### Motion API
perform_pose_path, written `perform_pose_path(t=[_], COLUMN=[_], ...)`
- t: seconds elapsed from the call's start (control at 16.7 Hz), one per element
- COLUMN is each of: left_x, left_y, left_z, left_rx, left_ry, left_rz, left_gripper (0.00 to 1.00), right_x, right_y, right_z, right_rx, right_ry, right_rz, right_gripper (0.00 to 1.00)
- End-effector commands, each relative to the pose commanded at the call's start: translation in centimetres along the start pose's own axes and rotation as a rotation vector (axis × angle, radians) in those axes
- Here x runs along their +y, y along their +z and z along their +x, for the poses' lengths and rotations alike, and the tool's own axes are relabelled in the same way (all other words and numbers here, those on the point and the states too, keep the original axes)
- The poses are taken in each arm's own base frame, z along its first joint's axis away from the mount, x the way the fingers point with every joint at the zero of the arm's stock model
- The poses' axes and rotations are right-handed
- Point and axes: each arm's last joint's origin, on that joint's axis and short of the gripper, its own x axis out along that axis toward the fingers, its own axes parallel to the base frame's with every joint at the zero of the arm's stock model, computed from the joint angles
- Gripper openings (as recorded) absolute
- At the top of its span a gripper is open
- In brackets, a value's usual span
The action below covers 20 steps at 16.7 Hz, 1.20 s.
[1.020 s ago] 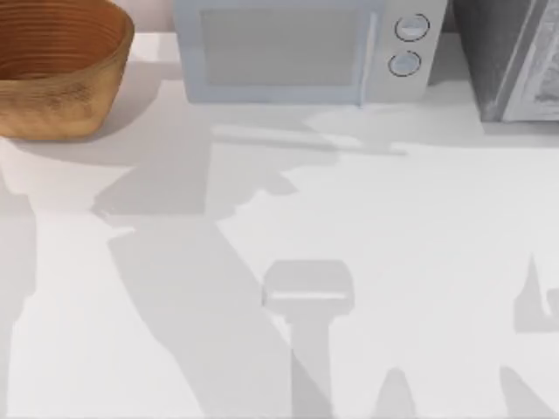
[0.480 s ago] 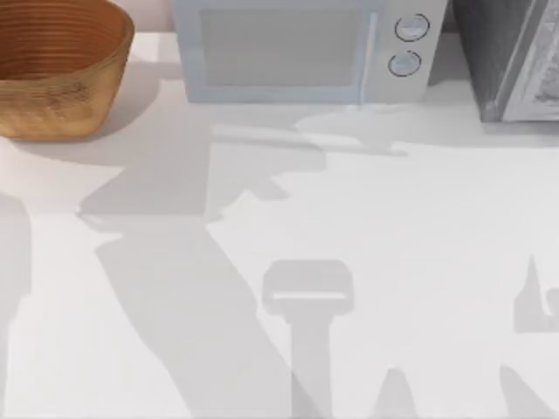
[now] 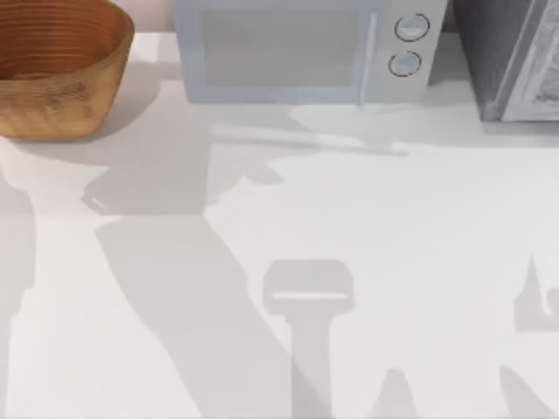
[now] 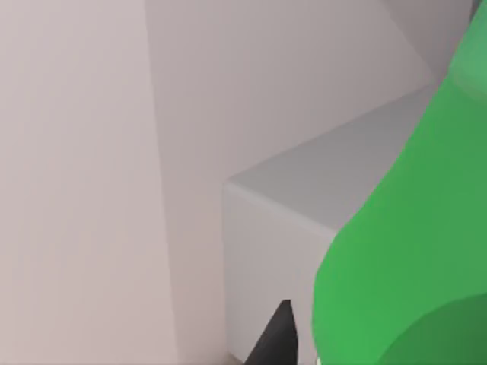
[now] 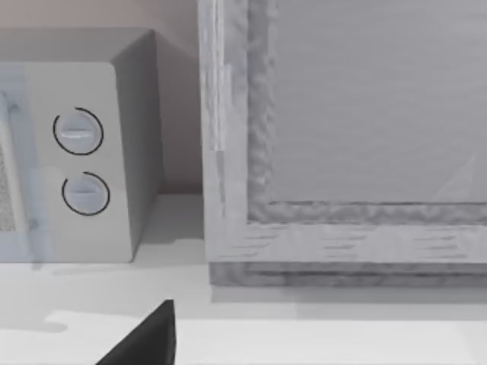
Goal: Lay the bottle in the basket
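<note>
On my left wrist camera the green bottle [image 4: 403, 251] looms beside one dark fingertip [image 4: 275, 338], grip unreadable, with the microwave [image 3: 301, 51] behind, while overhead I see the basket [image 3: 57, 65] at the table's [image 3: 393, 244] far left corner.

No readable text, brand, number or sign anywhere. Two round dials on the microwave [image 3: 301, 51], unmarked, right of its door. Green bottle [image 4: 411, 251] surface plain where visible. Grey cabinet [image 5: 358, 144] beside the microwave likewise blank.
</note>
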Motion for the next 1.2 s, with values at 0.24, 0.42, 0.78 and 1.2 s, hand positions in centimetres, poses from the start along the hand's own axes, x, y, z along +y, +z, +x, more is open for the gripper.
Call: perform_pose_path(t=[0.24, 0.42, 0.78, 1.2], left_x=[0.0, 0.0, -0.1, -0.1], left_y=[-0.9, -1.7, -1.8, -1.8], left_z=[1.3, 2.4, 2.5, 2.5], left_rx=[-0.001, -0.002, -0.001, -0.001], left_ry=[0.002, 0.002, 0.002, 0.002], left_rz=[-0.001, -0.001, -0.002, -0.002], left_gripper=[0.0, 0.0, 0.15, 0.68], right_x=[0.0, 0.0, 0.0, 0.0], right_y=[0.0, 0.0, 0.0, 0.0], right_z=[0.0, 0.0, 0.0, 0.0], right_rx=[0.0, 0.0, 0.0, 0.0], right_ry=[0.0, 0.0, 0.0, 0.0], right_rz=[0.0, 0.0, 0.0, 0.0], right_gripper=[1.0, 1.0, 1.0, 1.0])
